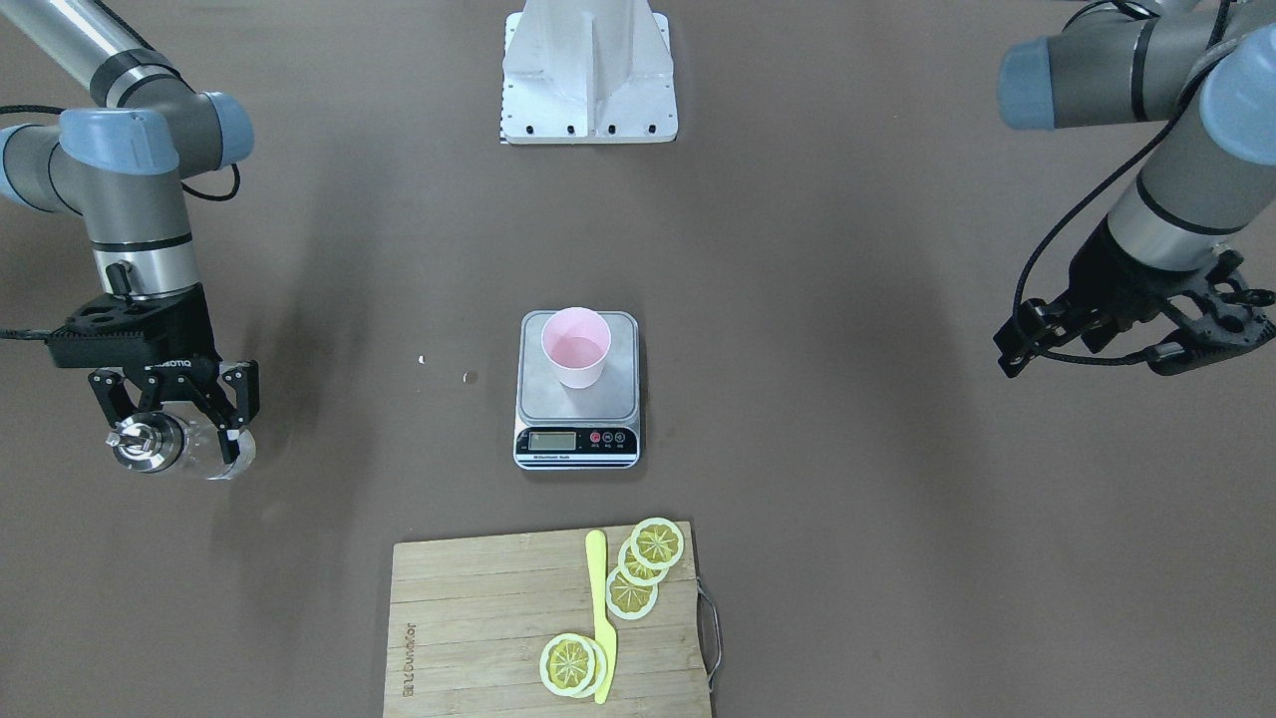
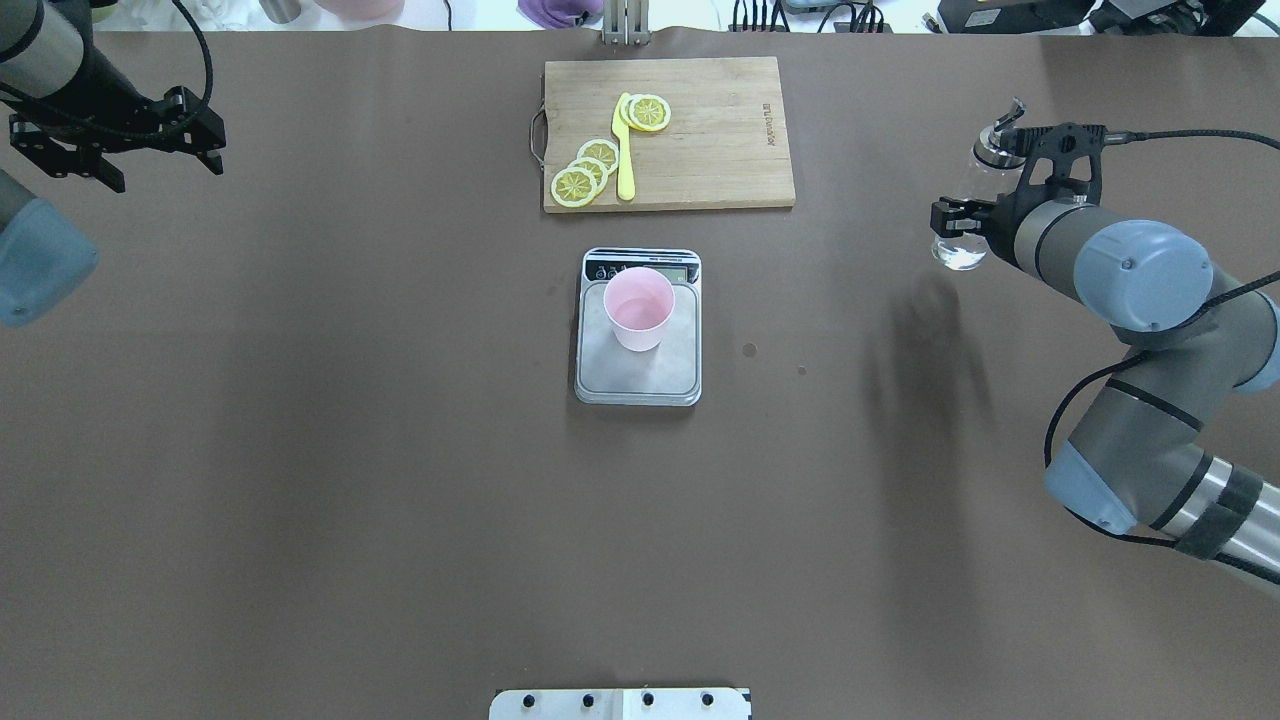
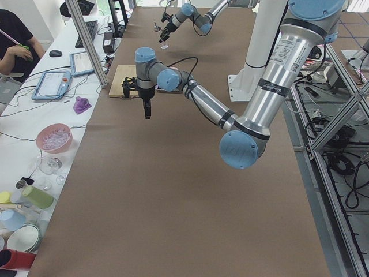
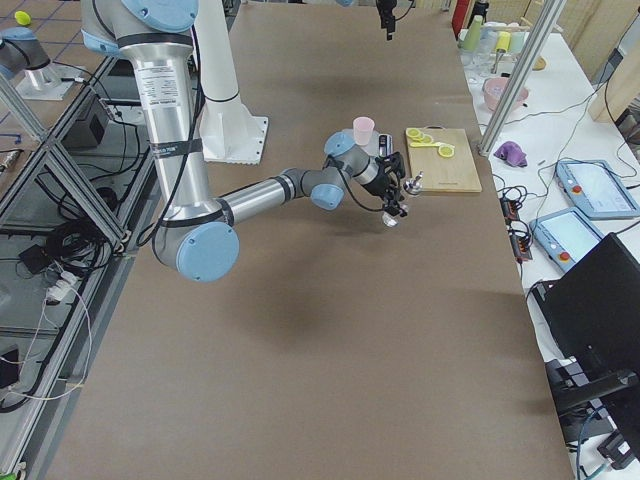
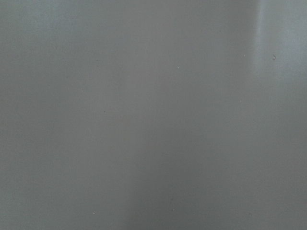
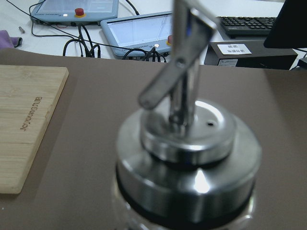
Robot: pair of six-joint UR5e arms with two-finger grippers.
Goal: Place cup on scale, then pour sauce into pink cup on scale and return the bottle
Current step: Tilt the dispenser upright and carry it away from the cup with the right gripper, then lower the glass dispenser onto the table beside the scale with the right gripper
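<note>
We note a polished, mirror-bright metal pourer cap (image 6: 187, 158) on the clear glass bottle (image 2: 958, 243); smooth translucent pink plastic cup (image 1: 575, 345); brushed-steel scale (image 1: 544, 395); grained wooden cutting board (image 1: 478, 608); matt brown table (image 1: 847, 449).

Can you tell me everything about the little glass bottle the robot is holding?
The bottle is small and made of clear glass, with a shiny silver metal cap and a thin metal spout sticking up. What is inside is clear and hard to see. The right gripper has its jaws shut around the glass body, cap end up, far off to the side of the scale. It looks lifted off the table. Nothing else touches it.
</note>
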